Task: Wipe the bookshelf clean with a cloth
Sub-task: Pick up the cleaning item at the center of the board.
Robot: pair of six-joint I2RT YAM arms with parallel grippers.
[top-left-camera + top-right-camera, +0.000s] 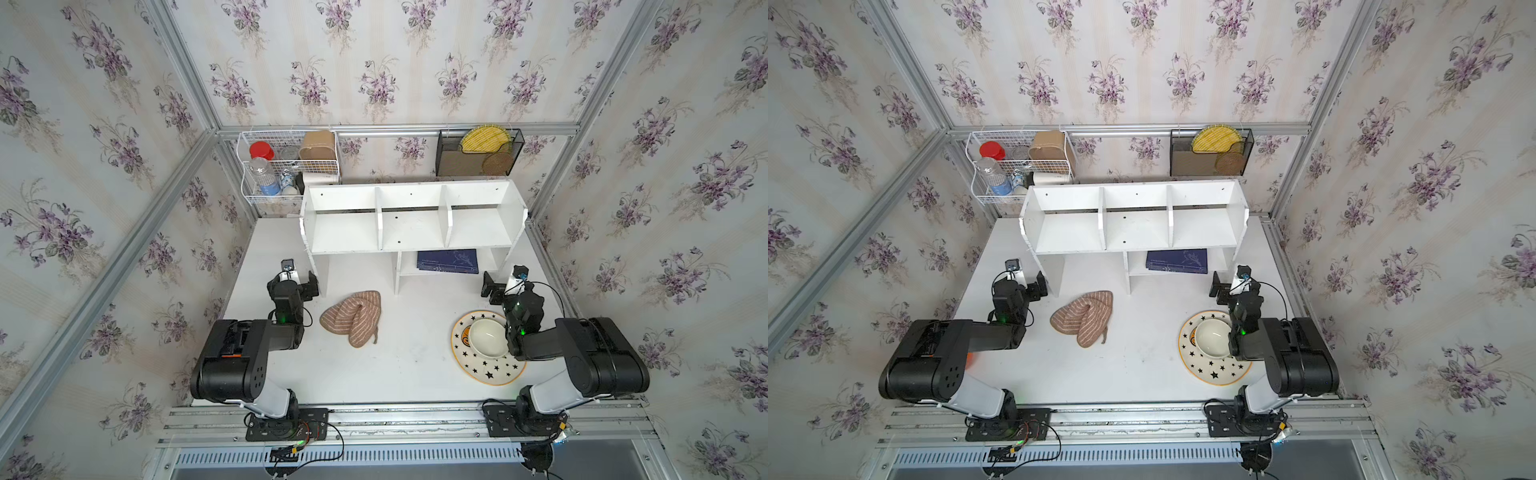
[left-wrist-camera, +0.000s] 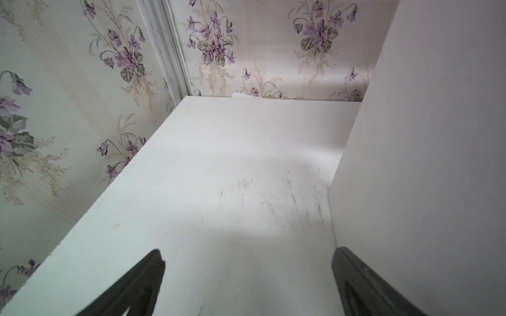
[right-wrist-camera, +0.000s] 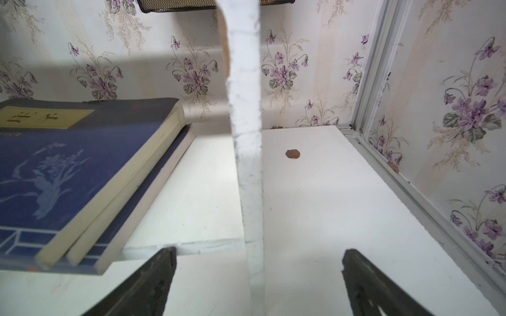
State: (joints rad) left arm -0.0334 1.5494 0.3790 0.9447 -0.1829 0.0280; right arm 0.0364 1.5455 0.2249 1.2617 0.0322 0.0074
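Note:
The white bookshelf (image 1: 345,237) (image 1: 1067,237) stands at the back of the table, its three upper compartments bare. The tan striped cloth (image 1: 353,316) (image 1: 1084,316) lies crumpled on the table in front of it, touched by nothing. My left gripper (image 1: 296,279) (image 1: 1021,280) is open, left of the cloth and beside the shelf's left leg panel (image 2: 424,164); nothing sits between the left gripper's (image 2: 249,251) fingers. My right gripper (image 1: 508,282) (image 1: 1235,284) is open and faces the right leg panel's edge (image 3: 245,136); the right gripper (image 3: 259,251) holds nothing.
Blue books (image 1: 448,261) (image 3: 68,177) lie on the lower shelf. A star-patterned plate (image 1: 490,370) with a white bowl (image 1: 486,336) sits under the right arm. A white wire basket (image 1: 286,166) and a black mesh rack (image 1: 478,153) hang on the back wall. A brown crumb (image 3: 292,153) lies behind the right panel.

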